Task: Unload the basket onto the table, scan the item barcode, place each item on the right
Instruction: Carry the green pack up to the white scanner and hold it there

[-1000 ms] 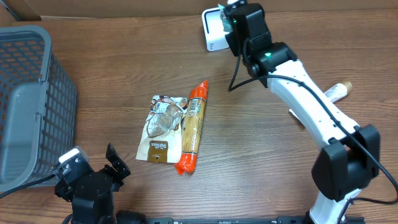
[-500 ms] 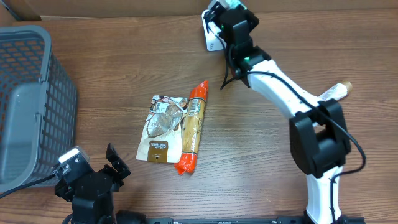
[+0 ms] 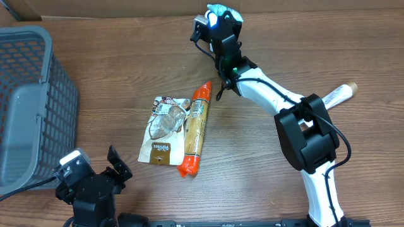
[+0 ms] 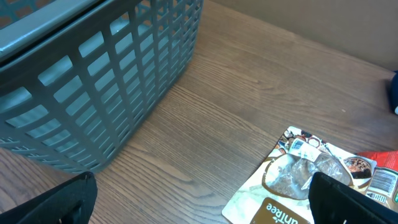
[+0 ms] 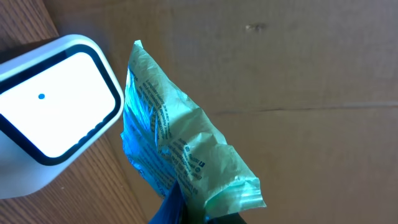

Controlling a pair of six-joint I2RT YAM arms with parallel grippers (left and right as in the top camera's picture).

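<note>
My right gripper (image 5: 200,216) is shut on a crinkled green and blue packet (image 5: 180,155), pinching its lower end so the printed side stands up beside the white barcode scanner (image 5: 53,112). The scanner's white window with a blue dot is just left of the packet. From overhead, the right gripper (image 3: 218,14) is at the table's back edge with the teal packet (image 3: 222,9) showing, and the arm covers the scanner. At the front left, my left gripper (image 3: 117,167) is open with nothing in it. Its dark fingertips (image 4: 357,199) frame bare table.
A brown and white snack pouch (image 3: 164,129) and an orange tube-shaped pack (image 3: 196,129) lie side by side mid-table. A grey plastic basket (image 3: 31,101) stands at the left edge. A white tube (image 3: 338,93) lies at the right. A cardboard wall runs along the back.
The right arm has swung left along the back edge with the packet, from right of the scanner to over it. The left arm has not moved.
</note>
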